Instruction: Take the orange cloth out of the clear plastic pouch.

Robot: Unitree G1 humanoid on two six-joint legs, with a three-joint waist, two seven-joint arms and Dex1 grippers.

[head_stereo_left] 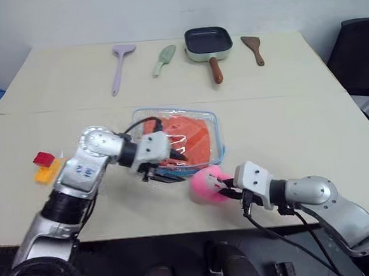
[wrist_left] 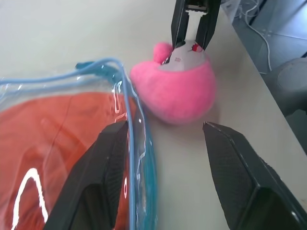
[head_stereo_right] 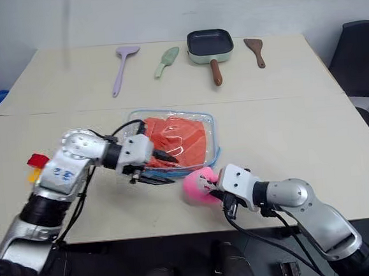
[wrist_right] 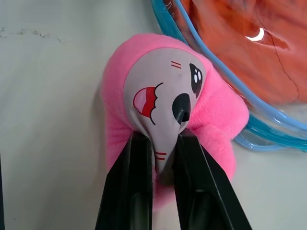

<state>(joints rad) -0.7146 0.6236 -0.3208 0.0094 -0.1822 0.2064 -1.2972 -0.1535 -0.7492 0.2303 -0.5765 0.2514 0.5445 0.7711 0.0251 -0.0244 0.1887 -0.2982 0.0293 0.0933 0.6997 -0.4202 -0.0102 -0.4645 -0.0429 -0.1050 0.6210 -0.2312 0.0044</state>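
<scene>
The clear plastic pouch [head_stereo_left: 218,130] with light blue trim lies flat in the middle of the table, and the orange cloth [head_stereo_left: 191,137] is inside it. My left gripper [head_stereo_left: 172,159] hovers open over the pouch's near edge. In the left wrist view one finger [wrist_left: 108,163] is above the pouch and the other [wrist_left: 235,163] is above bare table. Just off the pouch's near corner sits a pink plush toy [head_stereo_left: 204,185]. My right gripper [wrist_right: 160,140] is shut on the toy's grey face.
Along the far side lie a purple spatula [head_stereo_left: 121,66], a green spatula [head_stereo_left: 164,59], a small pan [head_stereo_left: 208,43] and a brown spatula [head_stereo_left: 253,49]. Red and orange blocks [head_stereo_left: 45,164] sit at the left. A black chair [head_stereo_left: 360,57] stands past the table's right edge.
</scene>
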